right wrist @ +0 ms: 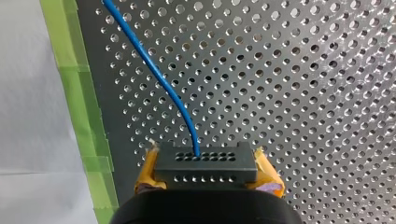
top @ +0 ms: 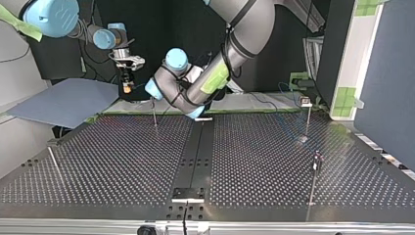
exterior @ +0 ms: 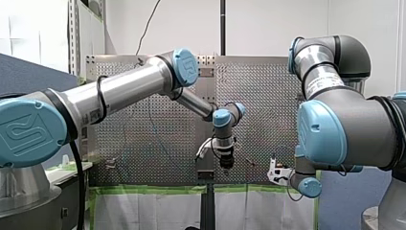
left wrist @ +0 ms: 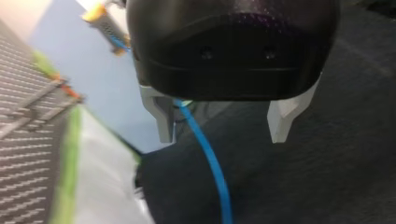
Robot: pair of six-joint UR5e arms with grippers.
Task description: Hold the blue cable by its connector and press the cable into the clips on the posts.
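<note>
Connector (right wrist: 205,161), black: being clenched between right gripper's (right wrist: 208,176) yellow-padded fingers. Blue cable (right wrist: 154,74): running from Connector toward 11 o'clock above perforated bench (right wrist: 303,93). Left gripper (left wrist: 222,137): fingers standing released, cable passing between them, beside one.

Perforated table (top: 122,166) edged with green tape (right wrist: 79,93) (blue-grey sheet (top: 63,100) at the top view's left)
</note>
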